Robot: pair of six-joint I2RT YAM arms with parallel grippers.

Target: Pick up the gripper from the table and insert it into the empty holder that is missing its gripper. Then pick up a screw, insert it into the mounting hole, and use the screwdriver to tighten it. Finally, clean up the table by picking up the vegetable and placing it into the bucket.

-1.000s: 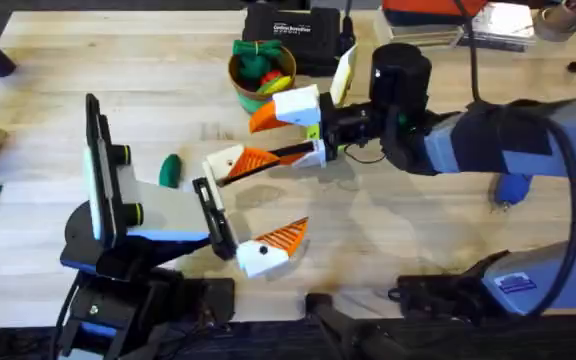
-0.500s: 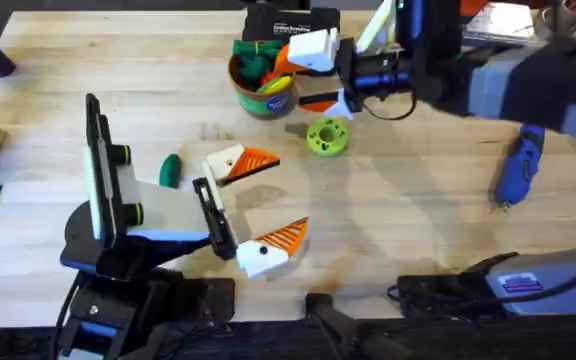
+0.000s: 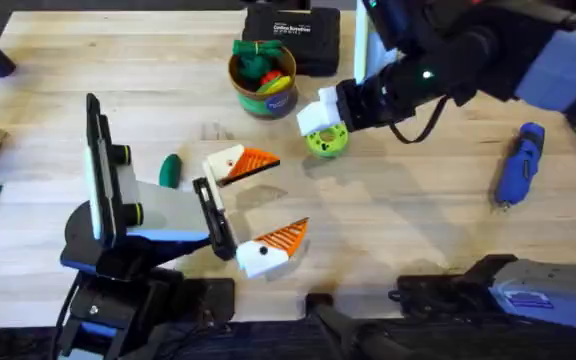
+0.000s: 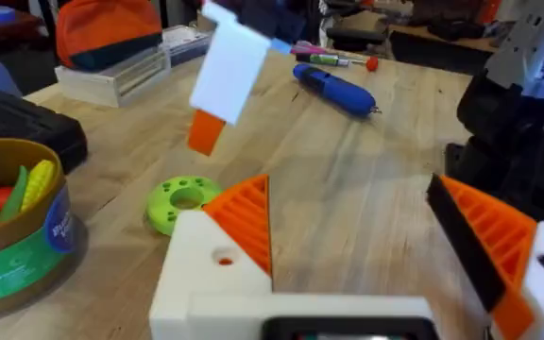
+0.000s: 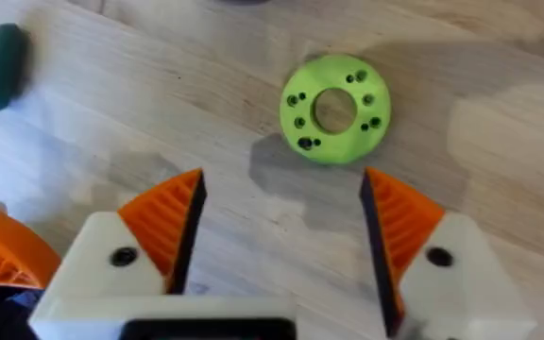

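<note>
Now right hand spread above green disc; vegetable aside.

Bright even light, soft shadows on the table, blurred right arm.

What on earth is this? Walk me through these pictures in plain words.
These are two robot arms at a wooden table. One picture looks down from above; the other two come from a camera on each arm's wrist.

The right gripper, two white fingers with orange ribbed pads, hangs open and empty just above a green ring-shaped disc. The left gripper is also open and holds nothing.

On the table lie a small dark green toy vegetable, a blue screwdriver, a black case and a bucket of toys.
</note>
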